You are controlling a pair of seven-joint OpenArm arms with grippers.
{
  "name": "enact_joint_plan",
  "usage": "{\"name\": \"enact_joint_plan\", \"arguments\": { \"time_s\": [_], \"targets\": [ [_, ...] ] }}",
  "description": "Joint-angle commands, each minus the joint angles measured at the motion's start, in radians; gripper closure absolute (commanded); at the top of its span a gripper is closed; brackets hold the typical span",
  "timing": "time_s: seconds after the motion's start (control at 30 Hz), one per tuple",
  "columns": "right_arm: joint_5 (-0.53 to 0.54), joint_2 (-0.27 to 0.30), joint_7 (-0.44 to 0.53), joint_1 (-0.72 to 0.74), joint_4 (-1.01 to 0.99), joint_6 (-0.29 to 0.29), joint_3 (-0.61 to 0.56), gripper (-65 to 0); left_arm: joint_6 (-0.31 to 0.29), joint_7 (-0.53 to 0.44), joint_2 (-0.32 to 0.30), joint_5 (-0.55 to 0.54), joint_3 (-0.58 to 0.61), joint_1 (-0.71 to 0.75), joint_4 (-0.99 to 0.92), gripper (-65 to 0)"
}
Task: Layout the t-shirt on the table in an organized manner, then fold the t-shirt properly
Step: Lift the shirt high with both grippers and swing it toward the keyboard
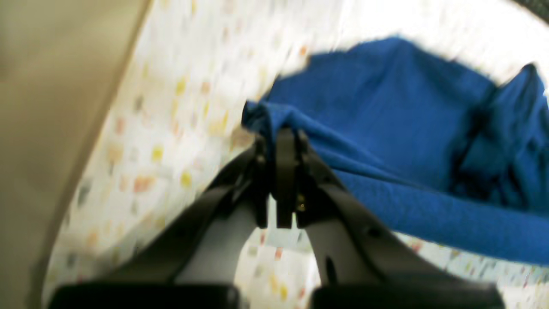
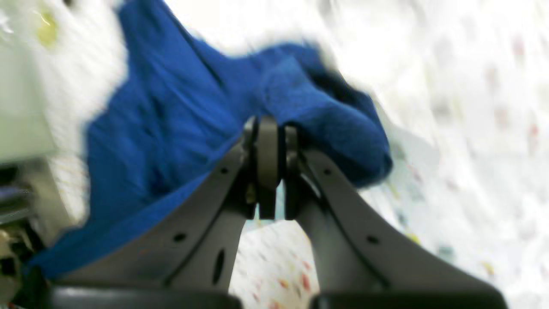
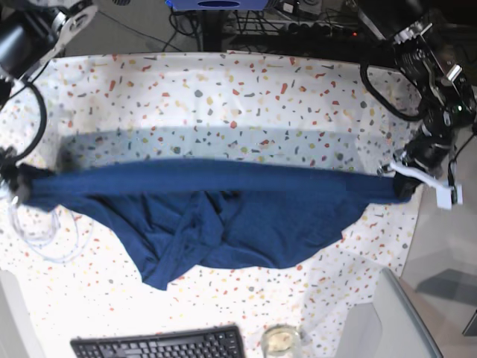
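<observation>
Down at my near edge, a black keyboard [image 3: 159, 346] lies flat on the tabletop, and just beside it to the right sits a small glass [image 3: 279, 341] with something pale inside. Cables [image 3: 313, 26] tangle along the far side beyond the tabletop.

Both wrist views motion-blurred, keyboard [image 3: 158, 346] cut by bottom edge, right gripper [image 3: 16, 184] barely discernible

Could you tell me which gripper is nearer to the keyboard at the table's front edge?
Right. The right gripper grips the t-shirt up-left of the keyboard; the left gripper holds the opposite end, farther off.
</observation>
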Motion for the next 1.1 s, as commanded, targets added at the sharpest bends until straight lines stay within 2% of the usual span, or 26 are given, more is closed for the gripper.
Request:
{"name": "enact_joint_plan", "arguments": {
  "time_s": [0.0, 0.1, 0.17, 0.33, 0.47, 0.63, 0.77, 0.87, 0.97, 1.07],
  "targets": [
    [0.016, 0.031, 0.024, 0.038, 0.014, -0.019, -0.016, -0.2, 0.025, -0.014, -0.031, -0.010, 0.027, -0.031, 0.014, 0.0],
    [0.013, 0.080, 0.033, 0.125, -0.036, -0.059, -0.083, -0.2, 0.093, 0.020, -0.083, -0.012, 0.145, -0.102, 0.013, 0.0],
    [0.013, 0.109, 0.036, 0.193, -0.110, -0.070, -0.123, -0.2, 0.110, 0.020, -0.092, -0.010, 0.205, -0.160, -0.003, 0.0],
    [0.013, 0.206, 0.193, 0.358, -0.357, -0.070, -0.254, -0.2, 0.176, 0.021, -0.117, -0.010, 0.314, -0.342, -0.127, 0.0],
    [0.013, 0.297, 0.311, 0.509, -0.534, -0.071, -0.384, -0.2, 0.203, 0.020, -0.128, -0.010, 0.364, -0.525, -0.256, 0.0],
    [0.013, 0.376, 0.375, 0.678, -0.641, -0.071, -0.468, -0.2, 0.206, 0.020, -0.122, -0.010, 0.372, -0.740, -0.348, 0.0],
    [0.016, 0.419, 0.366, 0.759, -0.641, -0.071, -0.505, -0.2, 0.206, 0.026, -0.102, -0.010, 0.369, -0.843, -0.351, 0.0],
    [0.017, 0.432, 0.297, 0.756, -0.589, -0.071, -0.501, -0.2, 0.206, 0.029, -0.089, -0.013, 0.364, -0.853, -0.319, 0.0],
    [0.020, 0.425, 0.200, 0.648, -0.463, -0.070, -0.471, -0.2, 0.206, 0.029, -0.089, -0.016, 0.361, -0.766, -0.245, 0.0],
    [0.020, 0.364, 0.163, 0.492, -0.325, -0.070, -0.358, -0.2, 0.206, 0.030, -0.091, -0.018, 0.361, -0.617, -0.145, 0.0]
  ]
}}
